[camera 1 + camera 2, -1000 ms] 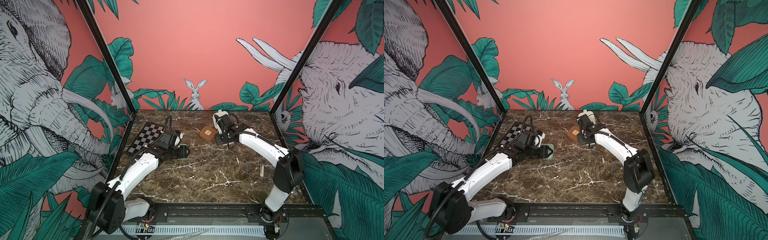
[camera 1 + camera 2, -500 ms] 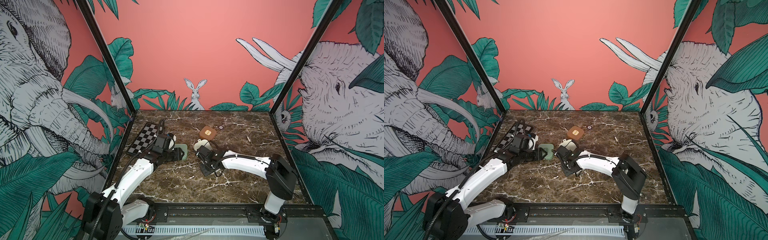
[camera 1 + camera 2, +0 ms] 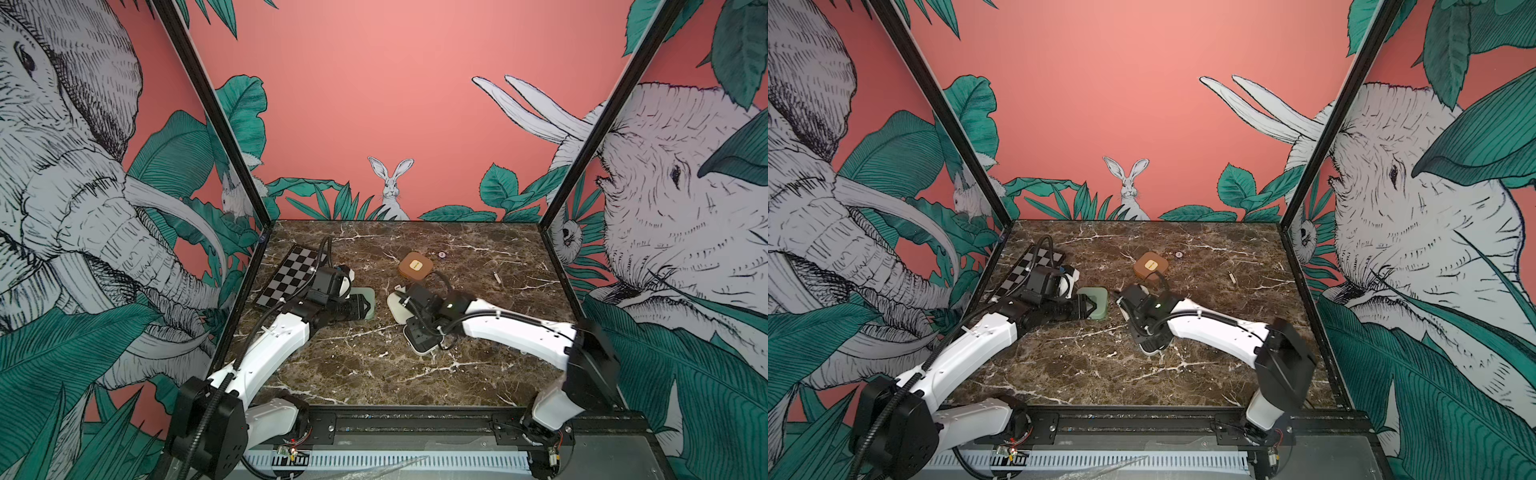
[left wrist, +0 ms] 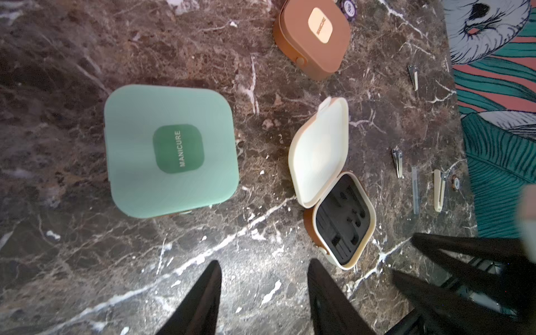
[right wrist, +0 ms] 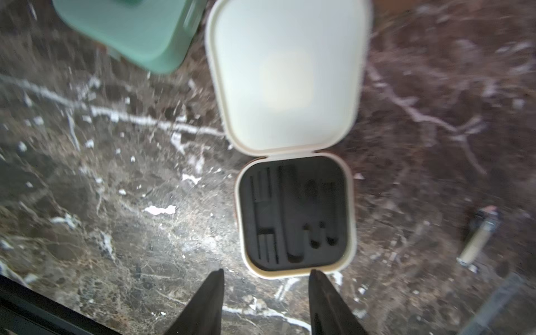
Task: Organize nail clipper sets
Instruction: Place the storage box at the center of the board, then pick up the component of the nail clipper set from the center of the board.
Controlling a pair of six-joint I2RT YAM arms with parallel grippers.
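The cream case (image 4: pixel 319 150) lies open near the middle of the worktop (image 3: pixel 374 374), its lid folded back and its black insert bare. From it, the closed mint green case (image 4: pixel 171 150) is at 9 o'clock, the closed brown case (image 4: pixel 314 37) at 12 o'clock, and one slim tool (image 3: pixel 497 276) at 2 o'clock. The right end effector (image 5: pixel 266 272) hangs at the cream base and the left end effector (image 4: pixel 264 262) is near the mint green case. Both have their fingers apart and hold nothing. The worktop is brown marble with white veins, and a checkerboard (image 3: pixel 291 274) lies at 10 o'clock. The coral walls show elephants, leaves and a rabbit (image 3: pixel 390 187).
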